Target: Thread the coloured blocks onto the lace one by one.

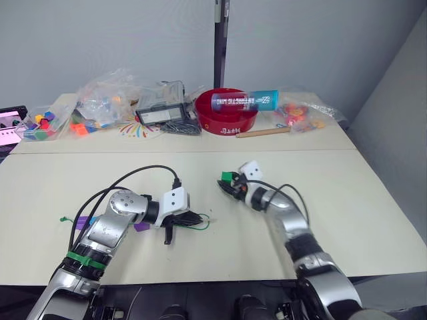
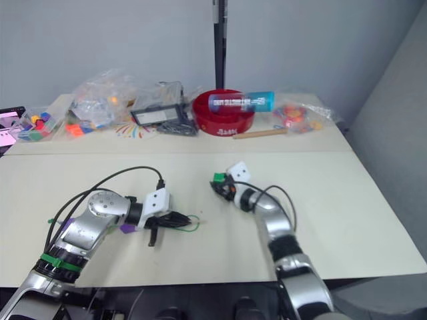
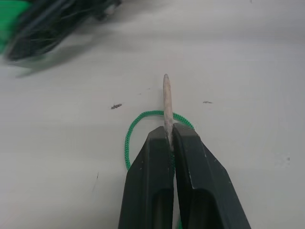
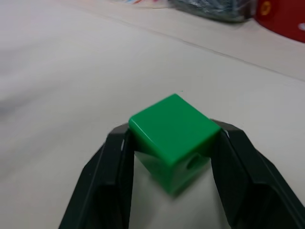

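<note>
Lace (image 3: 143,117): one, thin green cord with a pale stiff tip (image 3: 166,93). It is held at the base of the tip by the left gripper (image 3: 170,136), whose jaws are closed narrow on it; a small loop lies on the tabletop (image 1: 220,260) just beyond the jaws, and the rest is trailed left under the arm. The cord is judged limp and light, the tip rigid enough to be pushed through a hole; hold is best kept close behind the tip, as now.

Green block (image 4: 174,133): one, pinched between the jaws of the right gripper (image 1: 230,183), right of the lace tip and near it, raised slightly off the tabletop. A hole is seen in one face. It is judged hard, light and smooth, so liable to slip or twist; flat opposite faces are best gripped, with the hole faces left free.

Purple blocks (image 1: 141,227): purple is seen at two places beside the left arm, near the lace; whether they are threaded cannot be told.

Other blocks of the task: none identified with certainty.

Far edge of tabletop: one red bowl (image 1: 227,113), several clear bags (image 1: 100,100) of mixed pieces.
</note>
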